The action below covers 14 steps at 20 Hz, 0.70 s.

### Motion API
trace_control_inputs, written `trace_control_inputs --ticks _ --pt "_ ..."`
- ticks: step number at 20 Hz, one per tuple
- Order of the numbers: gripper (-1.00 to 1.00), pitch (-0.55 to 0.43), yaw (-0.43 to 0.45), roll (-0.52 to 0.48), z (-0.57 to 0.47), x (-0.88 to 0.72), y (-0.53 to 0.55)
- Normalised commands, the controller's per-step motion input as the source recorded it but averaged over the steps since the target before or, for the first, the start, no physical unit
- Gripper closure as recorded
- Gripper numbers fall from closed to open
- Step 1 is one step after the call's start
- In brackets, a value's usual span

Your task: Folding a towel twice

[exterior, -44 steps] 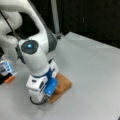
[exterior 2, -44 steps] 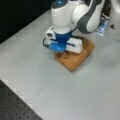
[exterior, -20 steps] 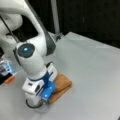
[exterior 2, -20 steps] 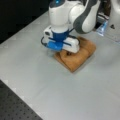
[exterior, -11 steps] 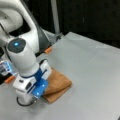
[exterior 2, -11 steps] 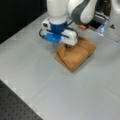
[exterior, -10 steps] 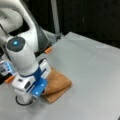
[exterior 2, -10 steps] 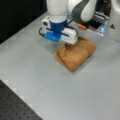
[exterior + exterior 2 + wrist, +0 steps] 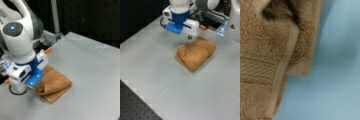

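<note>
Towel point(image 9: 53, 85) folded into a thick bundle on the table point(image 9: 95, 75). Gripper point(image 9: 188, 37) just above its edge at a front view's left; jaws fully open. Wrist view: layered towel edges point(image 9: 270, 62).

- The towel point(image 9: 53, 86) point(image 9: 195, 53) point(image 9: 267, 67) was tan-orange in both front views, with a paler plain woven band in the wrist view.
- The table point(image 9: 95, 75) point(image 9: 157, 75) was light grey.
- The arm point(image 9: 21, 45) point(image 9: 180, 5) was white with blue parts.
- An orange object point(image 9: 48, 50) lay behind the arm.
</note>
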Motion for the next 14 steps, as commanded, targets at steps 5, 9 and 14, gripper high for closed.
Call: trace_control_inputs --ticks 5,9,14 --pt "-1.00 -0.182 -0.055 0.072 0.25 -0.33 0.50" --pt "-1.00 -0.133 -0.139 0.113 0.19 -0.33 0.61" --pt "-1.00 -0.117 -0.163 0.109 0.09 -0.23 0.47"
